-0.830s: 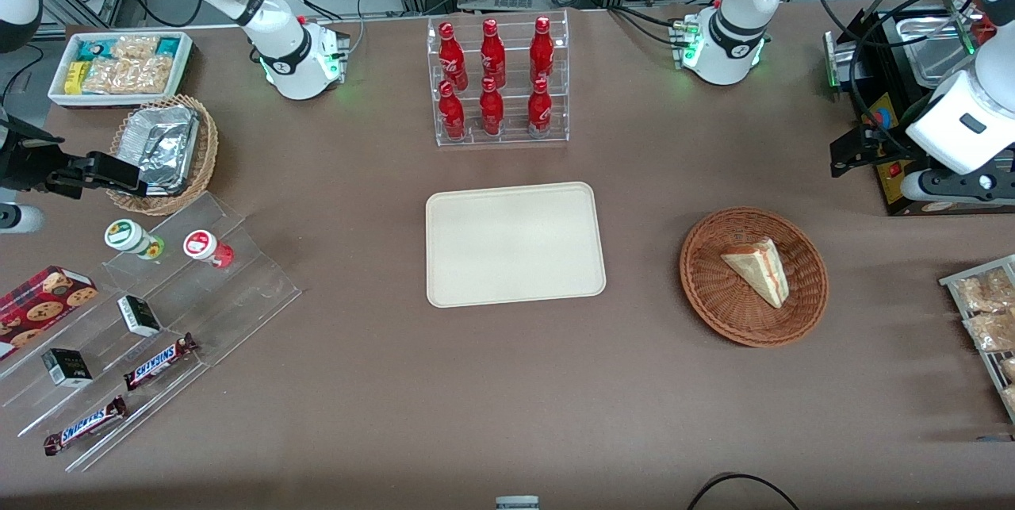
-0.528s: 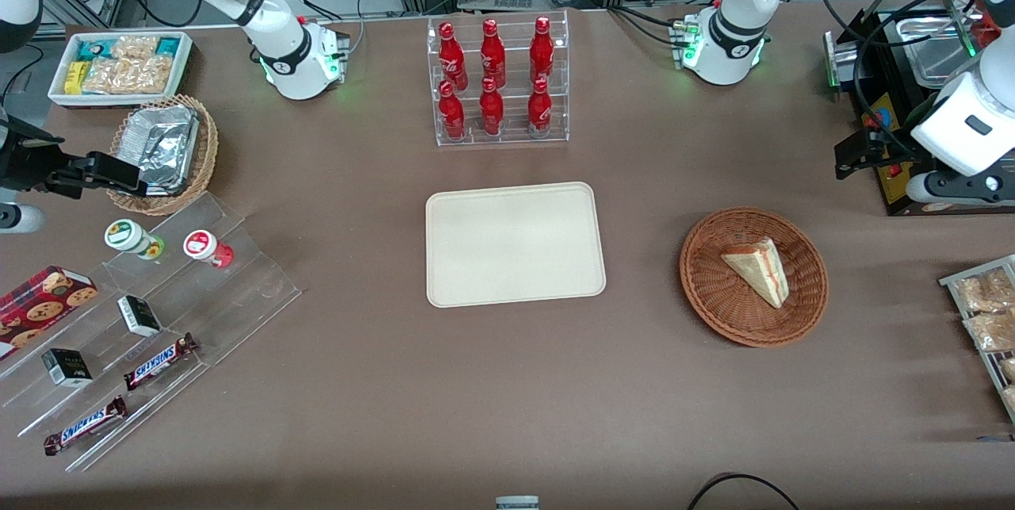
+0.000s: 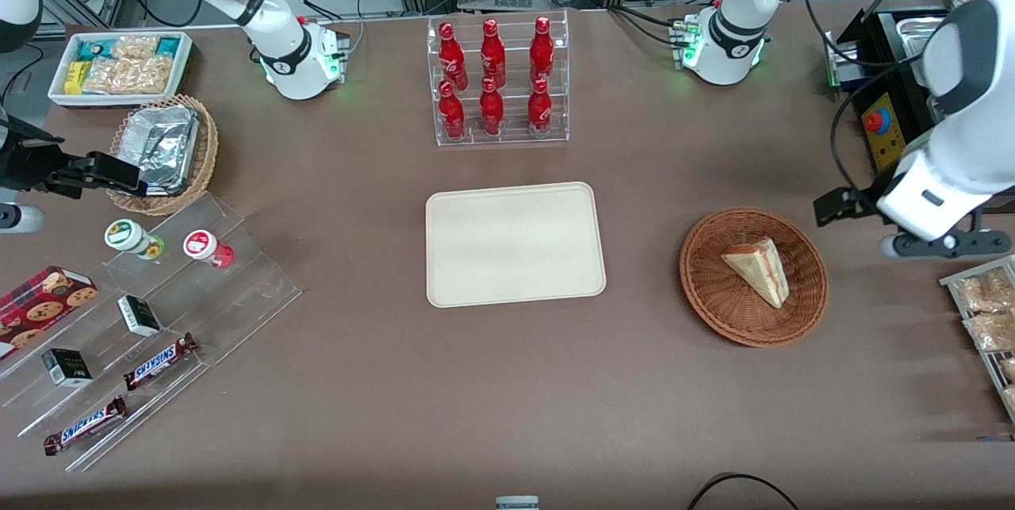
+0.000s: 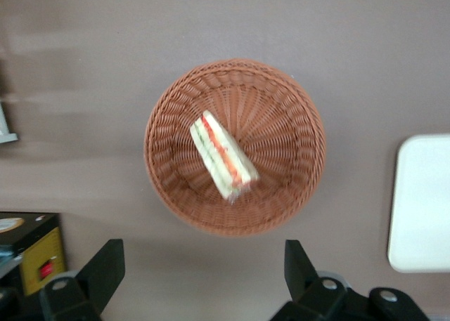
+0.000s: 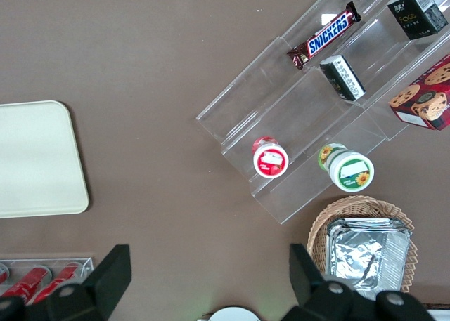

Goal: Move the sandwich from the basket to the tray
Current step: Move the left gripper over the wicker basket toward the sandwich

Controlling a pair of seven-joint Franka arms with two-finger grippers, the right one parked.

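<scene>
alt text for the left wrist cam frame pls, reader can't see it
A triangular white-bread sandwich with a red and green filling stripe lies in a round reddish-brown wicker basket on the brown table, seen from straight above. The left arm's gripper hangs above, fingers open and empty. A corner of the cream rectangular tray shows beside the basket.

On the brown table, counting outward from the one flat cream-beige rectangular tray (image 3: 515, 244): one round reddish-brown wicker basket (image 3: 718, 304) holding one triangular white-bread sandwich (image 3: 757, 270); six red bottles (image 3: 492, 78) in one clear rack; two Snickers bars (image 3: 160, 361); two small lidded jars (image 3: 131, 237); two small dark boxes (image 3: 139, 315); one open black two-finger gripper (image 4: 200, 275).
</scene>
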